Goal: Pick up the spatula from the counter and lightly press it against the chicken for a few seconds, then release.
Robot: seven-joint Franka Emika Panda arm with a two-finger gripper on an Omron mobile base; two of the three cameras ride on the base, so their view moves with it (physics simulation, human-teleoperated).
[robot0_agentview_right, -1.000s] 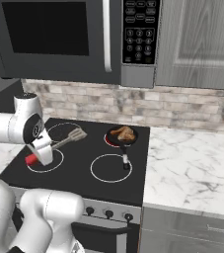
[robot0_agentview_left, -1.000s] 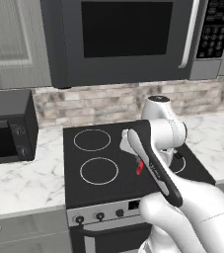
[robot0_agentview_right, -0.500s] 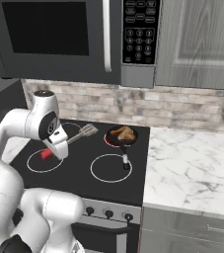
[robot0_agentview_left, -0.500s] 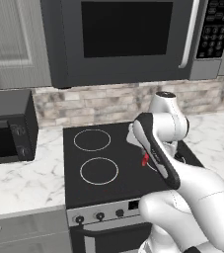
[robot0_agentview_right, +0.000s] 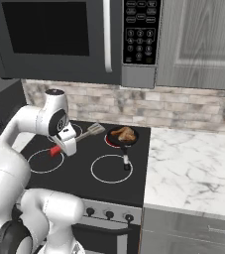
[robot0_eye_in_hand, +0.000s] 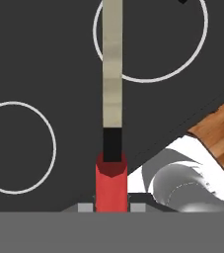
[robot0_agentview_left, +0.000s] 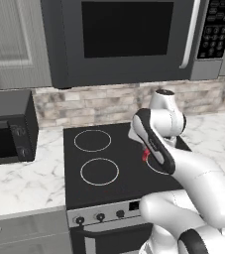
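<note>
**Spatula swung rightward, blade now just short of the chicken**

Since a second ago the arm has carried the spatula (robot0_agentview_right: 79,138) to the right across the stove (robot0_agentview_right: 84,176), and its blade (robot0_agentview_right: 95,130) has closed much of the gap to the pan (robot0_agentview_right: 113,141).

Read the right base view from left to right. First comes the red handle (robot0_agentview_right: 55,150), then the tool (robot0_agentview_right: 67,145), pinched tight on that handle. In the hand view you see the tool (robot0_eye_in_hand: 111,206) clamped on the red grip, with the pale shaft running straight away from it. Next the shaft rises up and to the right, ending in the blade. Beyond the blade sits the pan on the back right burner, with the chicken (robot0_agentview_right: 124,132) in it.

So the spatula's long axis already points at the chicken, handle low and left, blade high and right. The blade is just beside the pan's left rim and apart from the meat. You cannot tell from these views how high it rides above the rim.

Your coming move is probably a short push along that same line, then a gentle drop. Watch the rim, since a low blade could nudge the pan.
</note>
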